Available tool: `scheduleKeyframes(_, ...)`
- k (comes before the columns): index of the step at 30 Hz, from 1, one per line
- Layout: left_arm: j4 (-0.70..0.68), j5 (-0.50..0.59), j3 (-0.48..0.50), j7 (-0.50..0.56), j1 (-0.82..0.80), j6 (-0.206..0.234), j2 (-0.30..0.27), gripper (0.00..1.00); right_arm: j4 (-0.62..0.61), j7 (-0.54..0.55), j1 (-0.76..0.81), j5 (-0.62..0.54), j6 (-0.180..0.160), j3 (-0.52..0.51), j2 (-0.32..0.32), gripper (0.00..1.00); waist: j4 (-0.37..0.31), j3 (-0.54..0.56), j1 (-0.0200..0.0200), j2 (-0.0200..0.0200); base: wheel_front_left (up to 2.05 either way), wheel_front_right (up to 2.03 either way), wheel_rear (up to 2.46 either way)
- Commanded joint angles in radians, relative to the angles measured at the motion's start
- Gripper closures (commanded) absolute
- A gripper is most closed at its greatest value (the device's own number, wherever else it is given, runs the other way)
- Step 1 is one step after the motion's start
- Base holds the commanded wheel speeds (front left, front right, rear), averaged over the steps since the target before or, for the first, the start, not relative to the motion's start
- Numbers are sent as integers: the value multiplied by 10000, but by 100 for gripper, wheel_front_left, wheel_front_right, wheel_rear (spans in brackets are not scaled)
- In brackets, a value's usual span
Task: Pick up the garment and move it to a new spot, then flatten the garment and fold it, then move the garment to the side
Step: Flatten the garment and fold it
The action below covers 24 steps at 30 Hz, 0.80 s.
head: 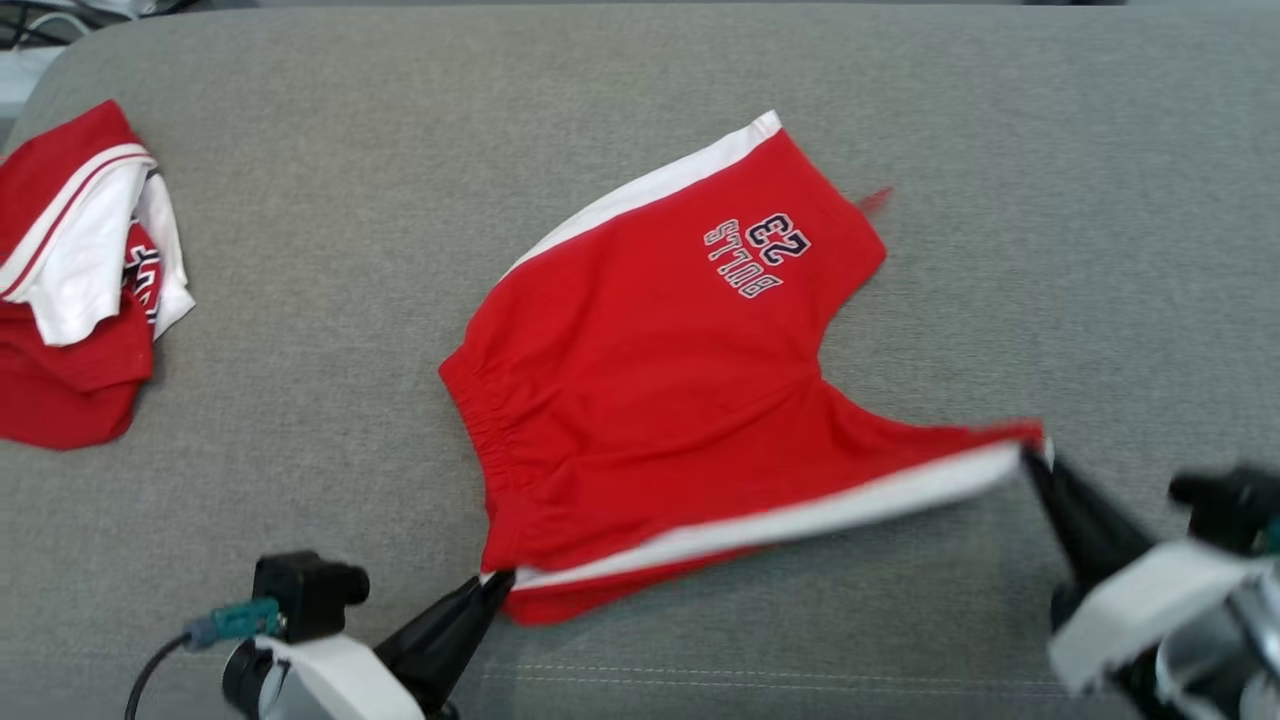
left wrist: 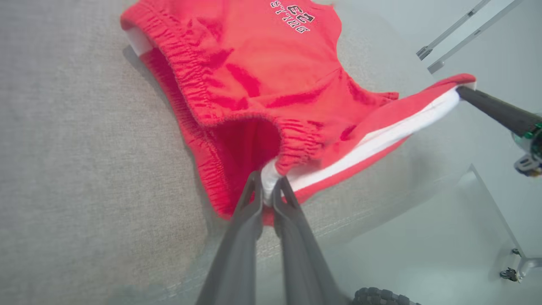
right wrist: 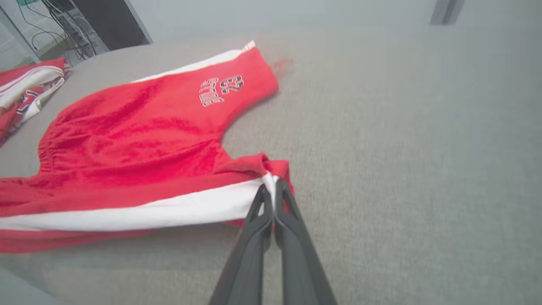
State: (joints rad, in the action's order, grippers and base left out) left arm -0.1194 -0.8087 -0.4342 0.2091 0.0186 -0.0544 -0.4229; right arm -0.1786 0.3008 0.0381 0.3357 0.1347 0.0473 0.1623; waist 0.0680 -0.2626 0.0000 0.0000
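Note:
The garment [head: 660, 380] is a pair of red shorts with white side stripes and a "BULLS 23" print, spread on the grey cushion. My left gripper [head: 497, 583] is shut on the waistband corner at the white stripe [left wrist: 266, 186]. My right gripper [head: 1032, 462] is shut on the leg-hem end of the same stripe [right wrist: 273, 188]. The near side stripe is stretched taut and lifted between the two grippers, while the far leg with the print [right wrist: 220, 91] lies on the cushion. In the left wrist view the right gripper's fingers [left wrist: 495, 111] show at the right, holding the hem.
A pile of other red and white clothes [head: 80, 270] lies at the far left of the grey cushion [head: 350, 200]. The cushion's front seam [head: 760, 675] runs just below the garment. Bare grey fabric lies right of the shorts.

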Motion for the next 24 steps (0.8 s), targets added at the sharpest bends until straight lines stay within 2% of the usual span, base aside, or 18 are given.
scheduleKeyframes(1, -271, -154, 400, 33, -554, -112, -146, 100, -288, 14, -584, 79, -40, 168, 229, 100, 178, -150, 0, 0, 0, 0, 0)
scheduleKeyframes(7, 438, -1015, 291, 200, -2108, -580, 282, 100, 1428, 82, -3621, 637, -40, 469, 725, 100, 847, -524, 0, 0, 0, 0, 0)
scheduleKeyframes(9, 816, -1260, 281, 89, -2747, -654, 530, 100, 2232, 67, -4588, 831, -40, 738, 829, 100, 1108, -665, 0, 0, 0, 0, 0)
scheduleKeyframes(10, 1319, -1455, 164, 52, -3405, -704, 763, 100, 3092, 123, -5536, 798, -40, 1111, 1108, 100, 1376, -808, 0, 0, 0, 0, 0)
scheduleKeyframes(13, 2248, -1717, -19, -100, -4472, -743, 1179, 100, 4351, 170, -6839, 826, -40, 1674, 1481, 100, 1807, -1041, 0, 0, 0, 0, 0)
scheduleKeyframes(17, 3318, -2187, -522, -409, -5703, -758, 1689, 100, 5894, 130, -8225, 1147, -40, 2370, 1847, 100, 2274, -1303, 0, 0, 0, 0, 0)
scheduleKeyframes(24, 4447, -3137, -1759, -941, -6949, -761, 2013, 100, 8036, 24, -9908, 1672, -40, 3521, 2365, 100, 2864, -1728, 0, 0, 0, 0, 0)
